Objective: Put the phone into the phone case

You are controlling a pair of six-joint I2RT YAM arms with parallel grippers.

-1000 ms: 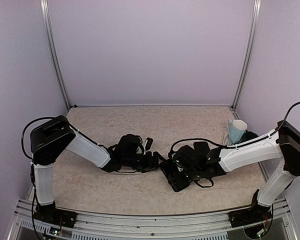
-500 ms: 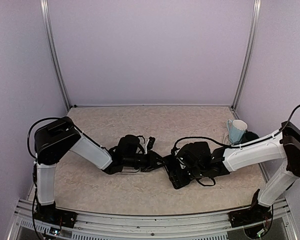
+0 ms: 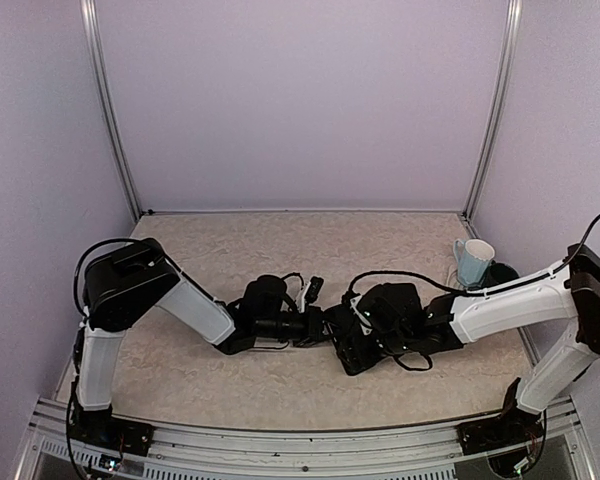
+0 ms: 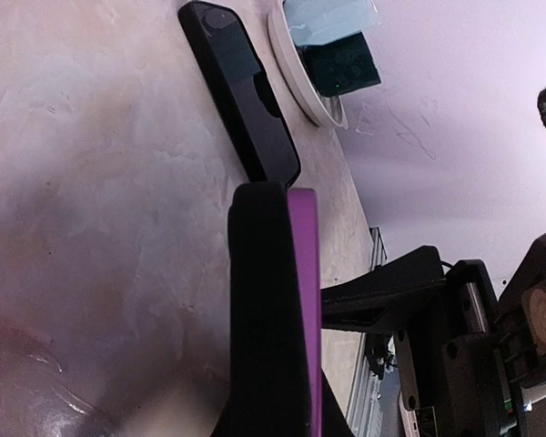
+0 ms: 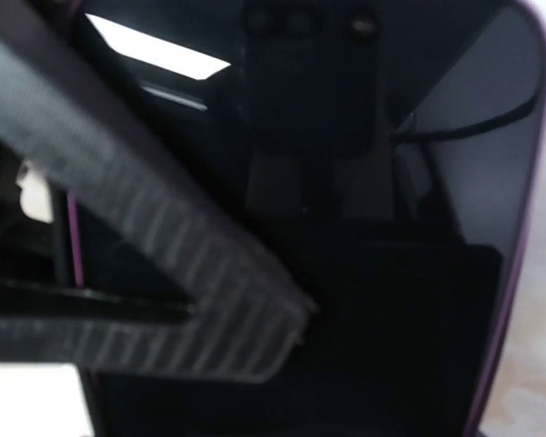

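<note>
The phone (image 3: 348, 350), a dark slab with a purple rim, is held up over the table's middle. My left gripper (image 3: 318, 325) is at its left end. In the left wrist view a black finger (image 4: 259, 300) presses against the phone's purple edge (image 4: 303, 300), so the gripper is shut on it. My right gripper (image 3: 365, 322) holds the phone. Its ribbed finger (image 5: 164, 264) lies across the glossy screen (image 5: 419, 300). A black phone case (image 4: 246, 100) lies flat beyond the phone, toward the saucer. The right forearm hides the case in the top view.
A pale blue cup (image 3: 473, 262) stands on a white saucer (image 4: 296, 68) at the right wall, with a dark object (image 4: 341, 64) beside it. The right arm's link (image 4: 419, 300) and its cables (image 3: 410, 365) are close behind the phone.
My left arm has reached further right to the phone's end and its jaws have closed there. The right gripper has risen slightly with the phone and still holds it.
</note>
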